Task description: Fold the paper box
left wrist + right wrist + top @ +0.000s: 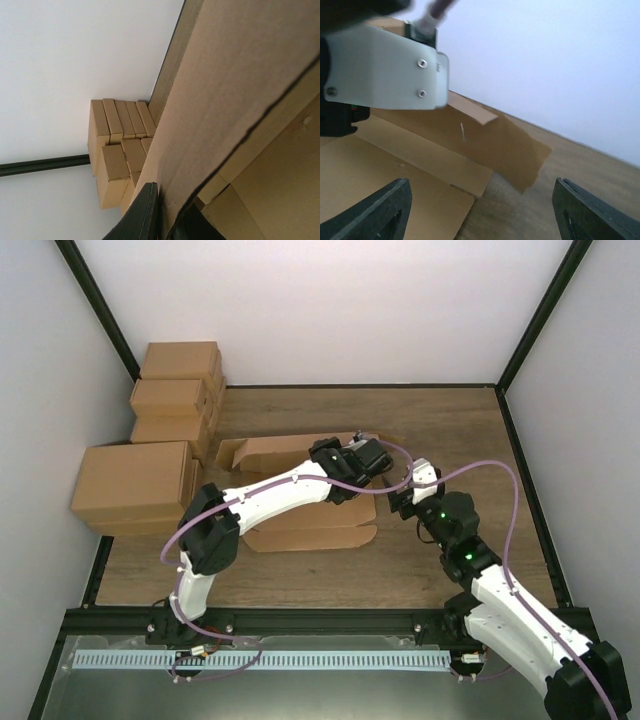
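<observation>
The brown wooden desk [440, 440] takes up most of the view. In the middle of it lies the paper box [310, 530], a big piece of plain brown card. Its long side runs from left to right, its near part lies flat, and its far wall is tipped up. At the far left, by the wall, sits a pile of small brown boxes [170, 410], well apart from the work. The left arm [270, 495] reaches over the card from the near left. The left pincer [167, 197] is closed tight on the edge of the tipped-up wall and holds it. The right pincer [482, 187] is spread wide with nothing in it, and it hangs just beside the right end of the card. From there the card lies to the left. A small end flap [520, 150] sticks out toward this open pincer. The right arm is the nearer one to it, so I think folding that flap would fall to the right arm.
</observation>
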Robot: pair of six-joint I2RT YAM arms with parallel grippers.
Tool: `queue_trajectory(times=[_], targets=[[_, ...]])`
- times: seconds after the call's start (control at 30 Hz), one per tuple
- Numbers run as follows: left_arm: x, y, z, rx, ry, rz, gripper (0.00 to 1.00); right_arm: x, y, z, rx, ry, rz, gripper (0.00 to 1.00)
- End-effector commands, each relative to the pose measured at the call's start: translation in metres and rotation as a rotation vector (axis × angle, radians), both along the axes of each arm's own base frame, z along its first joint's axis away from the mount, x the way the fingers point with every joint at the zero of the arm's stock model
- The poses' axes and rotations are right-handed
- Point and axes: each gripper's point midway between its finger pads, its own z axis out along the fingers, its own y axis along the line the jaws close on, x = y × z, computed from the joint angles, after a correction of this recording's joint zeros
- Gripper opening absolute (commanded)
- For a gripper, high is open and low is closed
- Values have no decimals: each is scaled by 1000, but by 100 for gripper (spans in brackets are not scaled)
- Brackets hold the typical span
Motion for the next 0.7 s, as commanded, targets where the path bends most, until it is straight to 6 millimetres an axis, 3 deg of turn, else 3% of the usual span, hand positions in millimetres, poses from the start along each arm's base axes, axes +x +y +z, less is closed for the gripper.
queue_trajectory(times=[0.0,0.2,0.37,0.67], targets=[[1,5,9,-62,-3,-1,8,-1,10,39,-170,-240,72,79],[1,5,15,-98,-3,-6,8,2,18,41,-189,-248,102,78],[2,8,13,-103,2,-4,8,1,18,21,-215,-224,114,78],[1,9,11,-111,19,-11,8,8,30,7,-222,-225,157,78]])
